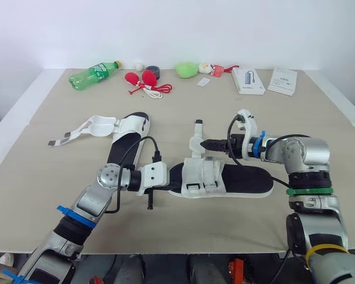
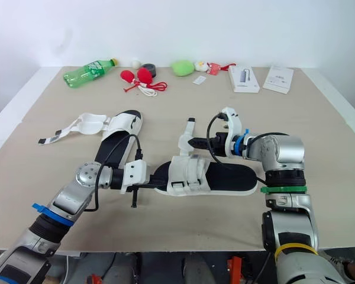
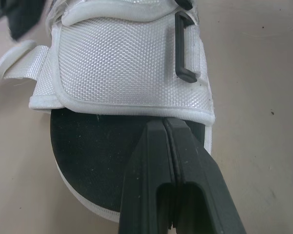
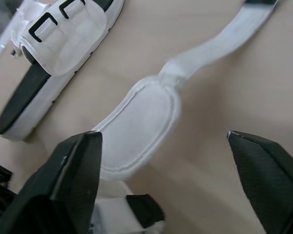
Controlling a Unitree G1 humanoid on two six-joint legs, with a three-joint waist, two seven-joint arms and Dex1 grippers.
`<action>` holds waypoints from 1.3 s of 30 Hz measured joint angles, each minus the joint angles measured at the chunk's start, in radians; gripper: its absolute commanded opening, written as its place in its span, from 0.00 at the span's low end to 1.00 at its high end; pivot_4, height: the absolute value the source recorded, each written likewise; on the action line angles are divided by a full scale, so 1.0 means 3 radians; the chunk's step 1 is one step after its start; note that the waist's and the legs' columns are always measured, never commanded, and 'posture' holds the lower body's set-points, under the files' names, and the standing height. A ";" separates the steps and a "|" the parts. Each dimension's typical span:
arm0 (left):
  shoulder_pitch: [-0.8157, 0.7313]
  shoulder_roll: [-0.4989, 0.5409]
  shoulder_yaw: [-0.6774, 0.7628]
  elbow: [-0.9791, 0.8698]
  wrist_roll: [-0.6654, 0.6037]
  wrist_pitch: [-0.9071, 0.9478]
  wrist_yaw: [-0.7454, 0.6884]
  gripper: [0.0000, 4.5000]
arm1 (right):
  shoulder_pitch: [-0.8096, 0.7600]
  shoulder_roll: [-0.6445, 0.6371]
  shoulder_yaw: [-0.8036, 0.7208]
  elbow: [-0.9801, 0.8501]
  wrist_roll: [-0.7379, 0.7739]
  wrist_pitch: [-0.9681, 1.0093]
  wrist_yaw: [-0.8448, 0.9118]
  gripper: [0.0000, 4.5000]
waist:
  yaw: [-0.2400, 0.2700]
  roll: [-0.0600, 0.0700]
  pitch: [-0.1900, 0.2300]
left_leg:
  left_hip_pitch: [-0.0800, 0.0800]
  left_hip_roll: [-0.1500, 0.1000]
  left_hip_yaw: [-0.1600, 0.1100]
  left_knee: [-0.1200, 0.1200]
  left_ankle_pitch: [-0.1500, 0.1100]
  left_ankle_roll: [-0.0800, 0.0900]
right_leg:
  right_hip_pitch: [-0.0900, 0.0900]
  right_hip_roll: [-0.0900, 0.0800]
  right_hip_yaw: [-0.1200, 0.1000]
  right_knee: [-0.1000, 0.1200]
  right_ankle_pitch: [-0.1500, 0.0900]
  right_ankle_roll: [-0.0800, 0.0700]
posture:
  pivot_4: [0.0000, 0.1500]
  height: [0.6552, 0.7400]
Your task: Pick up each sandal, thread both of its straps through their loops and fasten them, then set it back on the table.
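The near sandal (image 1: 242, 180), black footbed and white upper (image 1: 201, 173), lies mid-table. Its padded strap (image 1: 196, 139) stretches away from it, flat on the table. My right gripper (image 1: 208, 144) is open, fingers (image 4: 73, 170) spread on either side of that strap's pad (image 4: 141, 122), not touching it. My left gripper (image 1: 173, 177) is shut, and its tips (image 3: 163, 127) rest on the footbed (image 3: 97, 156) at the sandal's open end, just short of the upper with its black loop (image 3: 185, 48). The second sandal (image 1: 129, 137) lies to the left, its straps (image 1: 86, 130) unfastened and spread out.
Along the far edge stand a green bottle (image 1: 93, 74), red items with a cord (image 1: 145, 80), a green toy (image 1: 186, 69) and two white boxes (image 1: 248, 80) (image 1: 282, 80). Bare table (image 1: 319, 118) lies right of the sandals.
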 measured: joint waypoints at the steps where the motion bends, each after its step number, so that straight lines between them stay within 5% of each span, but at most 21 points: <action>1: 0.0000 -0.0001 -0.0001 -0.0001 0.0002 -0.0001 0.0000 0.00 | -0.0026 0.0044 -0.0034 0.0069 0.0012 0.0037 -0.0033 0.99 | 0.0000 0.0001 0.0000 | 0.0000 0.0000 0.0000 0.0000 0.0000 0.0000 | 0.0000 0.0000 0.0000 0.0001 0.0000 0.0000 | 1.00 1.00; 20: 0.0022 -0.0022 0.0002 -0.0037 0.0014 0.0000 0.0018 0.00 | -0.0868 0.0680 -0.0348 0.1730 0.0029 -0.0840 -0.0173 0.99 | -0.0008 0.0006 -0.0001 | 0.0000 -0.0001 0.0000 0.0000 0.0000 0.0000 | -0.0001 0.0000 0.0000 0.0003 0.0000 0.0000 | 1.00 1.00; 23: 0.0029 -0.0023 0.0002 -0.0042 0.0016 0.0000 0.0022 0.00 | -0.0967 0.0693 -0.0385 0.1944 0.0015 -0.1063 -0.0179 0.81 | -0.0008 0.0006 -0.0001 | 0.0000 -0.0001 0.0000 -0.0001 0.0000 0.0000 | 0.0000 0.0000 0.0000 0.0003 0.0000 0.0000 | 1.00 1.00; 31: 0.0070 -0.0020 0.0003 -0.0075 0.0042 0.0000 0.0076 0.00 | -0.1019 0.0621 -0.0239 0.2177 -0.0211 -0.1442 0.0025 0.02 | -0.0008 0.0008 -0.0001 | 0.0000 -0.0001 0.0000 -0.0001 0.0000 0.0000 | -0.0001 0.0000 0.0000 0.0003 0.0000 0.0000 | 1.00 1.00; 39: 0.0067 -0.0024 0.0002 -0.0075 0.0061 -0.0008 0.0080 0.00 | -0.0792 0.0531 0.0139 0.1461 -0.0376 -0.1655 0.0504 0.02 | -0.0007 0.0018 -0.0001 | 0.0000 -0.0001 0.0000 0.0000 0.0000 0.0000 | -0.0001 0.0000 0.0000 0.0004 0.0000 0.0000 | 1.00 1.00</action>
